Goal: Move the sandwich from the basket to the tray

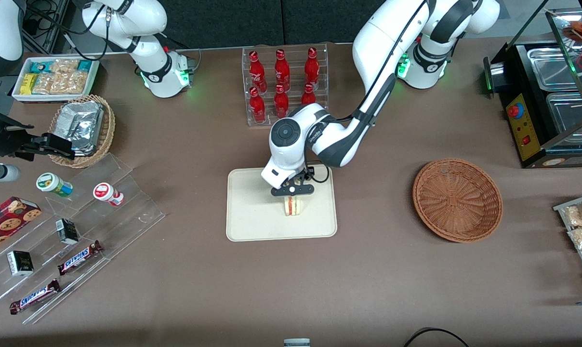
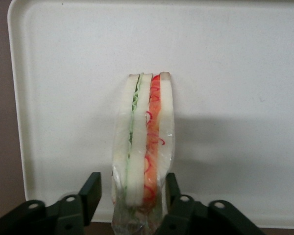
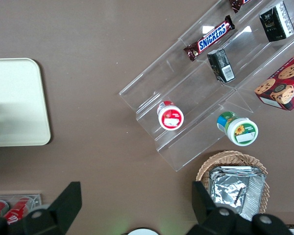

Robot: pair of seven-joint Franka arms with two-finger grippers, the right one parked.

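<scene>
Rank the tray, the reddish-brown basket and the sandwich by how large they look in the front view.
1. The tray, largest.
2. The basket, somewhat smaller, now holding nothing.
3. The sandwich, far smallest, standing on the tray.

The gripper sits over the sandwich; in the wrist view one finger stands off the bread, so it looks open.

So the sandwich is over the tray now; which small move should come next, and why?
Probably lift the gripper straight up. The sandwich appears to stand on the tray, one finger is already apart from it, and the basket holds nothing.
</scene>
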